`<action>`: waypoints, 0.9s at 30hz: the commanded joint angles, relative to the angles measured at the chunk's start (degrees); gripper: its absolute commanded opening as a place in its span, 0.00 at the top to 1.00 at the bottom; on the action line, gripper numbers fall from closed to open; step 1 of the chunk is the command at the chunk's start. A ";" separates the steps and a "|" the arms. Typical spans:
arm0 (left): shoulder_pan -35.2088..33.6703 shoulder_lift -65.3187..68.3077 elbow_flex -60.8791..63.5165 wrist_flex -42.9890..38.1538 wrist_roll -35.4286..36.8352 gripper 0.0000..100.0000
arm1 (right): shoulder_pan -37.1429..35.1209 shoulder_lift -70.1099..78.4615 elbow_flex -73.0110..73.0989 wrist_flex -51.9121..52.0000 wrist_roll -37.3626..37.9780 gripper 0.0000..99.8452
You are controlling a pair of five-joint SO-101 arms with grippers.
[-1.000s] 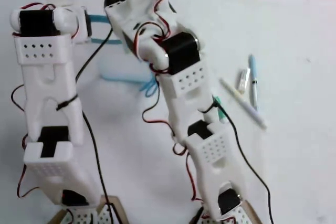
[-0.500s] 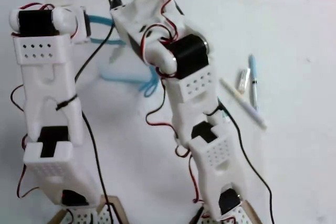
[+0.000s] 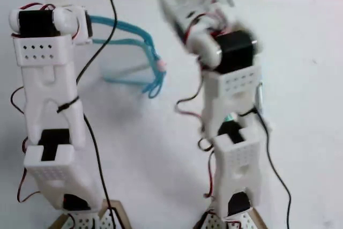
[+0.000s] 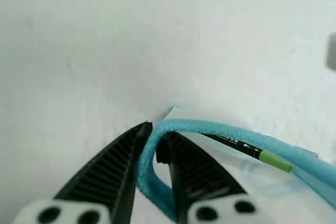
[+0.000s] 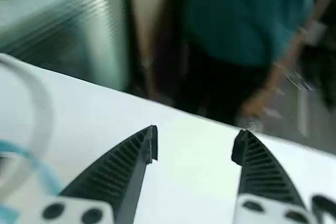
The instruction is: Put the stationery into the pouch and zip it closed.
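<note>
1. Pouch (image 3: 126, 57), clear-bodied with a blue rim (image 3: 123, 28), lies flat on the white table (image 3: 300, 36), toward the far side and between the two arms.
2. The left arm (image 3: 48, 79) stretches along the table's left side, and its far end meets the left end of the pouch.
3. The left jaws are closed on the rim (image 4: 149, 156). In the left wrist view the blue band curls up between the two black jaws and is pinched near their tips, just above the table (image 4: 105, 35).
4. A pen (image 4: 239, 142), black with a green band, lies along the rim and close under it. Seen through the clear wall, it appears to be inside the pouch.
5. The right arm (image 3: 230, 89) stands to the right of the pouch, apart from it, with its wrist raised over the far part of the table.
6. The right jaws are spread wide with nothing between them. Below them the right wrist view shows bare table (image 5: 194, 150) near its far edge.
7. A small pink bit (image 3: 159, 65) sits at the pouch's right corner; what it is cannot be told. Just below it hang loops of blue cord (image 3: 154, 87).
8. A black cable (image 3: 110, 20) runs from the far edge across the pouch's left end and down beside the left arm.
</note>
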 commanded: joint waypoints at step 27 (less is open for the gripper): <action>0.26 0.53 -2.15 1.14 0.97 0.98 | 28.44 36.79 24.70 -20.79 21.36 0.76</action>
